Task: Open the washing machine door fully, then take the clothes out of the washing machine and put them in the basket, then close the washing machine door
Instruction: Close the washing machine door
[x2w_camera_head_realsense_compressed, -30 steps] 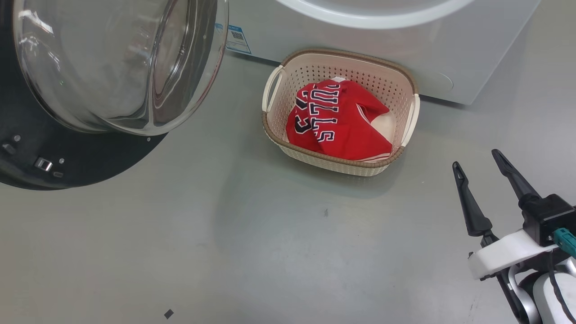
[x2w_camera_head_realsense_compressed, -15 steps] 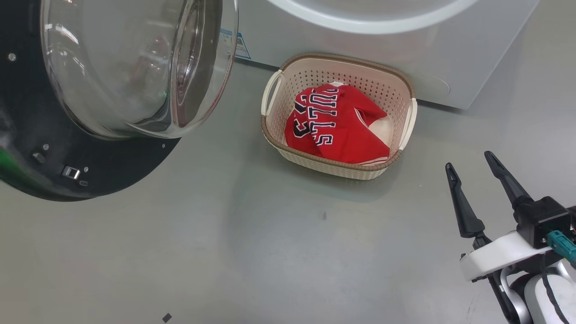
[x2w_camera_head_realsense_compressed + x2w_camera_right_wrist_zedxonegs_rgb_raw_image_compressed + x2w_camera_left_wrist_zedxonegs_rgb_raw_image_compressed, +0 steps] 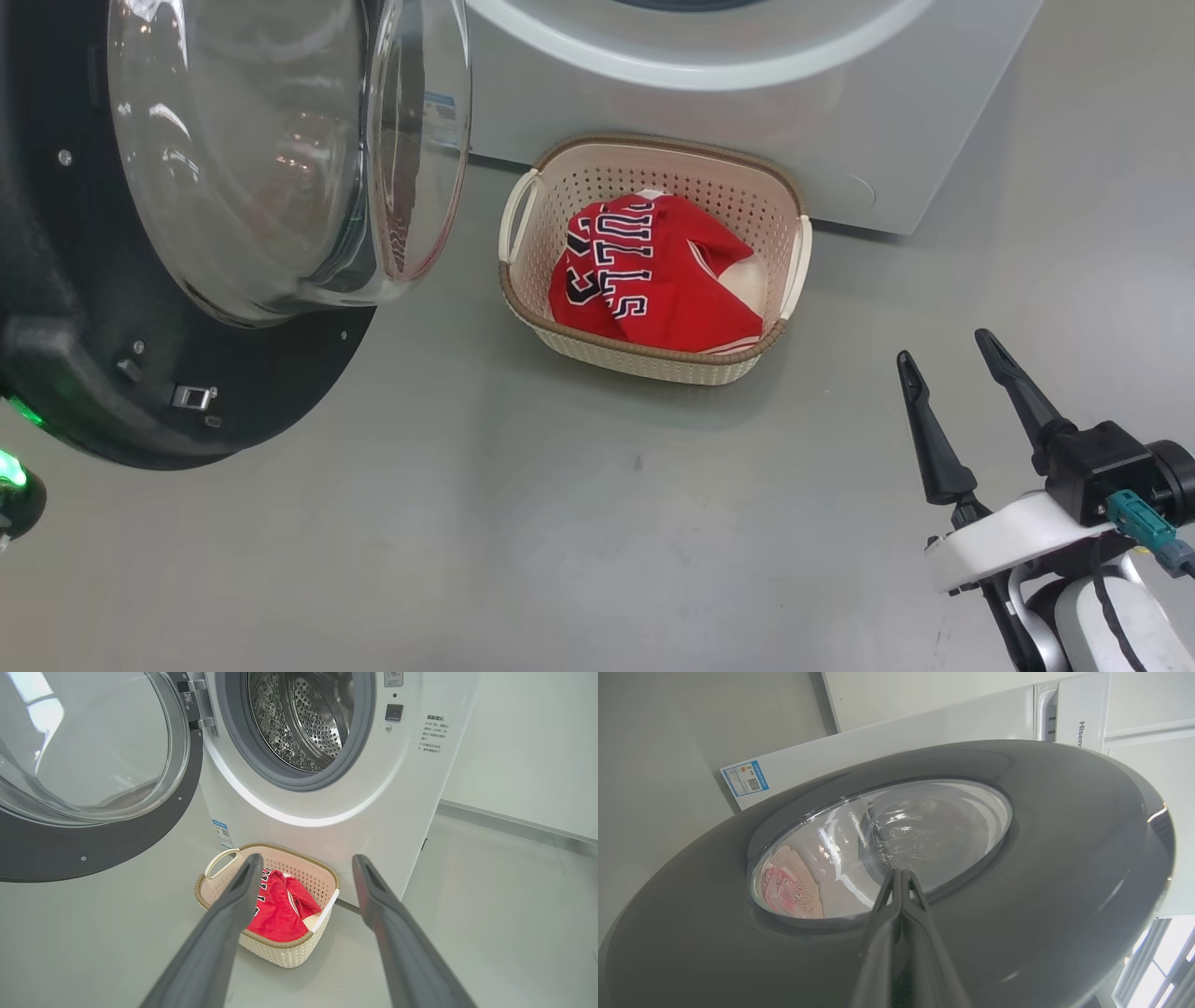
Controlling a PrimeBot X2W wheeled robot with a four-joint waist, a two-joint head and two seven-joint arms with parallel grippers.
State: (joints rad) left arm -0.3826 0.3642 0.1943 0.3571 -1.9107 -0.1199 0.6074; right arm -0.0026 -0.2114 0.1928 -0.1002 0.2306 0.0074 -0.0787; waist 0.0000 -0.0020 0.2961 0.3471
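Two of the task's three steps are looking finished, judging by how things are lying. The red jersey clothes (image 3: pixel 653 280) with black-and-white lettering are sitting bunched in the small cream perforated plastic basket (image 3: pixel 653 366), ahead of the right gripper (image 3: pixel 944 347) and off to its left, well apart from it. The perforated steel drum (image 3: pixel 303 718) beyond that gripper's tips is showing no fabric in the part that is visible. The right gripper is hanging over the grey floor (image 3: pixel 560 560) with its two long dark fingers (image 3: pixel 926 434) spread wide and holding nothing. The left gripper (image 3: pixel 901 873) is pointing its fingers, pressed tightly together and gripping nothing, at the outer face of the big round black-rimmed washing machine door (image 3: pixel 1064 858). Their tips are lying over the lower edge of its clear bulging window (image 3: pixel 924 826), and whether they are touching it cannot be told. The door is standing swung out from the large white front-loading washing machine (image 3: pixel 747 140), so closing it is what is remaining, and the left gripper is probably placing itself to push it.
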